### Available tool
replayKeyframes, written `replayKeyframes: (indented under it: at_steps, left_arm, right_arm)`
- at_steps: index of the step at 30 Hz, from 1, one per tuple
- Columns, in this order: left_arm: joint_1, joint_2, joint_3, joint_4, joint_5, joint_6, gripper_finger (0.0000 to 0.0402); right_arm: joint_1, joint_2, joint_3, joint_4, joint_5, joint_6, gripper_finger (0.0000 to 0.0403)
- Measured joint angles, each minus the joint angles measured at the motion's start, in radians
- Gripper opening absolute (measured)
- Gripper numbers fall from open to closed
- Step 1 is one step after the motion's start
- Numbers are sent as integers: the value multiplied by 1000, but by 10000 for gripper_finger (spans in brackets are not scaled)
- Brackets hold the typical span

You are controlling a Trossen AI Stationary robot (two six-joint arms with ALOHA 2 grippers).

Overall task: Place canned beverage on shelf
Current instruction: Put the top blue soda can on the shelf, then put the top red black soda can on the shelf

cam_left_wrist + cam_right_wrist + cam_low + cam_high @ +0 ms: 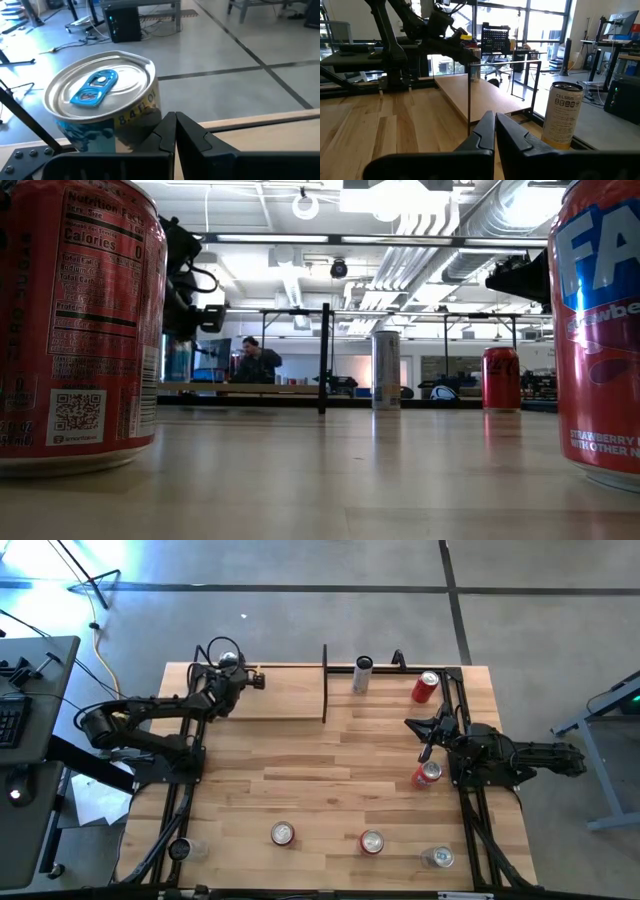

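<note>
Looking straight down, I see the left pincer [254, 680] poised over the far left end of the shelf [285, 695], its fingers [192, 137] pressed together with nothing between them. From the left wrist, a silver-topped can [102, 100] with a blue pull tab stands just beyond those closed fingertips, at the shelf's far edge; whether it touches them I cannot tell. The shelf itself is a pale board with thin black uprights, lying along the far side of the counter [330, 790]. The right pincer [424, 752] sits near the right edge of the counter, likewise closed on nothing, just beside a red can [427, 775] standing upright. A white slim can [362, 675] stands at the far edge just right of the shelf's end upright, and another red can [426, 687] stands farther right. Along the near edge stand four more cans: one pale with a dark top, one red [283, 834], one red [371, 842], one silver [438, 857]. From counter height, a person [256, 363] sits in the room beyond.
</note>
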Motion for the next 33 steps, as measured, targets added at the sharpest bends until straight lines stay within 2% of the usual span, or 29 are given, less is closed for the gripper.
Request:
replayKeyframes:
  at_steps: [20,26,33]
  left_arm:
    - [42,-13,1,14,-48,27,0]
    - [3,-98,1,-2,-46,77,0]
    - [-125,-254,1,-124,-41,155,0]
  right_arm:
    - [0,0,0,0,0,-3,0]
    - [0,0,0,0,0,-3,0]
    - [0,0,0,2,0,-3,0]
